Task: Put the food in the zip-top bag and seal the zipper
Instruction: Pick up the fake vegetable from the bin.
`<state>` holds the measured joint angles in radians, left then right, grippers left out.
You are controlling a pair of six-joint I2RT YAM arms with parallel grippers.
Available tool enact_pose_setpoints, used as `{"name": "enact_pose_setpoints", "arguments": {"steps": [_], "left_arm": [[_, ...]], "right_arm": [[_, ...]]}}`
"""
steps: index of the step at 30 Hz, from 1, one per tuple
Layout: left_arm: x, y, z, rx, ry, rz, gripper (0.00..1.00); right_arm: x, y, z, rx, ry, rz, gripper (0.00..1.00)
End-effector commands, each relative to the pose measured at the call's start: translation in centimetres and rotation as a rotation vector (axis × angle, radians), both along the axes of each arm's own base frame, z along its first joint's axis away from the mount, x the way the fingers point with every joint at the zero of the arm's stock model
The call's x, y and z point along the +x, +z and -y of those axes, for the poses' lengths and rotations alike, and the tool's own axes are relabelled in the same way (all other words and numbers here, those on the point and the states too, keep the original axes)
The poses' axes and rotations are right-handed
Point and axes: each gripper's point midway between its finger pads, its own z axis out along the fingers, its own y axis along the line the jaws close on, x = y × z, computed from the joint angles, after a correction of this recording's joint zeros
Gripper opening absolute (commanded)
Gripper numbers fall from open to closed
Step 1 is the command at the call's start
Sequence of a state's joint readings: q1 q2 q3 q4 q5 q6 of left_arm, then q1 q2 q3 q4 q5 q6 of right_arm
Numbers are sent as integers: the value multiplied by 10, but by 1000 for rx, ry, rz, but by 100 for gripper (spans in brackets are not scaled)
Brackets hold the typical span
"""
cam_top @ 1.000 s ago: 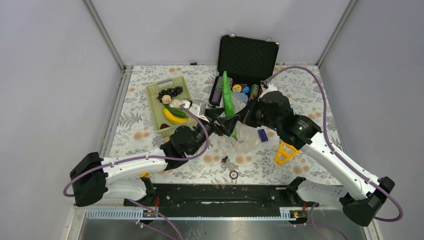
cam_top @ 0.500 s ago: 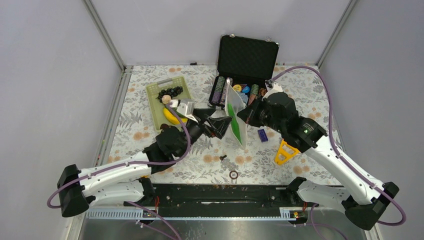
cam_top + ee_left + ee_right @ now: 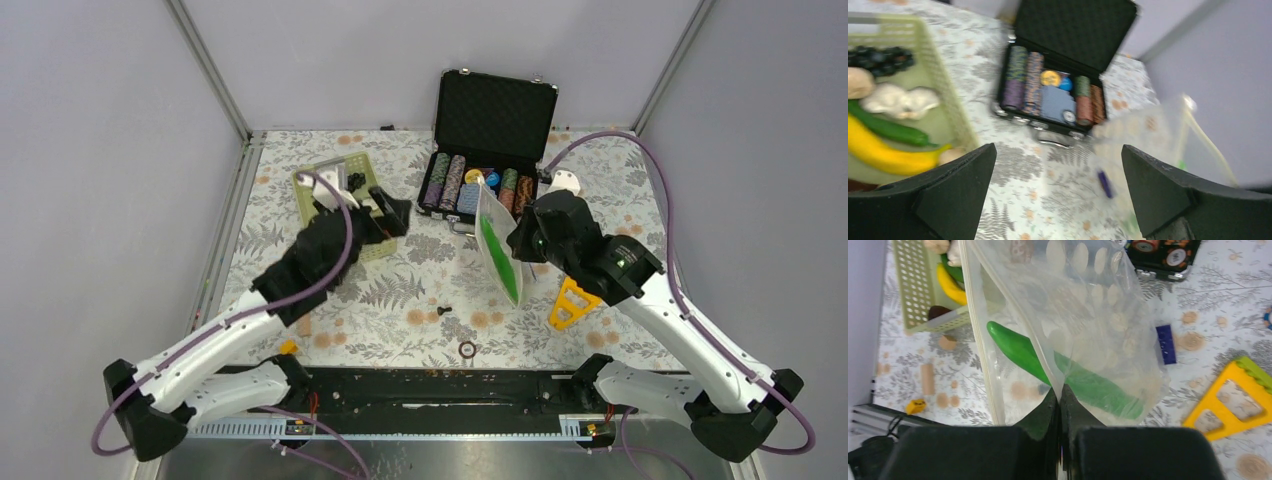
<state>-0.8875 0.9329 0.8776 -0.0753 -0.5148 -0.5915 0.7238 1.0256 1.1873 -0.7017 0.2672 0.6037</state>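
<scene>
Because the left arm (image 3: 300, 265) covers most of the green basket (image 3: 945, 100) from above, what lies in it shows mainly in the blurred left wrist view: grapes (image 3: 880, 56), white bulbs (image 3: 900, 98), a cucumber (image 3: 888, 129) and a banana (image 3: 888, 152), the last cut off at the left edge. The left gripper (image 3: 1058, 149) hangs by the basket's right wall, jaws spread wide, empty. Right of centre, the right gripper (image 3: 1060, 395) pinches the zip-top bag (image 3: 1098, 315) upright: clear, crinkly, cream-dotted, one long green piece (image 3: 1023, 352) inside, the pale zipper (image 3: 979, 340) along its edge; sealed or not, I cannot tell.
</scene>
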Motion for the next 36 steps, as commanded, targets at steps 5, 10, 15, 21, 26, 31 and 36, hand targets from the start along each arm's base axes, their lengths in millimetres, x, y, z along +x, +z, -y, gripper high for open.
{"name": "enact_pose_setpoints", "arguments": {"steps": [5,10,15,21,26,31,36], "left_arm": [[66,-71,-68,38,180,-399,99],[111,-110,-98,66,202,-532,99],[150,-146,-119,119,250,-629,99],[189,-162,-156,227,386,-648,96],[213,-189,-182,274,425,-718,90],[225,-217,-182,270,379,-768,82],[230,-226,-190,228,399,-787,70]], "right_arm": [[4,-15,20,-159,-17,-32,0],[10,-23,14,-167,1,-40,0],[12,-31,15,-175,-2,-52,0],[11,-39,20,-194,0,-68,0],[11,-47,25,-200,-9,-78,0],[10,-51,28,-210,-14,-82,0],[10,-54,31,-214,-23,-90,0]]}}
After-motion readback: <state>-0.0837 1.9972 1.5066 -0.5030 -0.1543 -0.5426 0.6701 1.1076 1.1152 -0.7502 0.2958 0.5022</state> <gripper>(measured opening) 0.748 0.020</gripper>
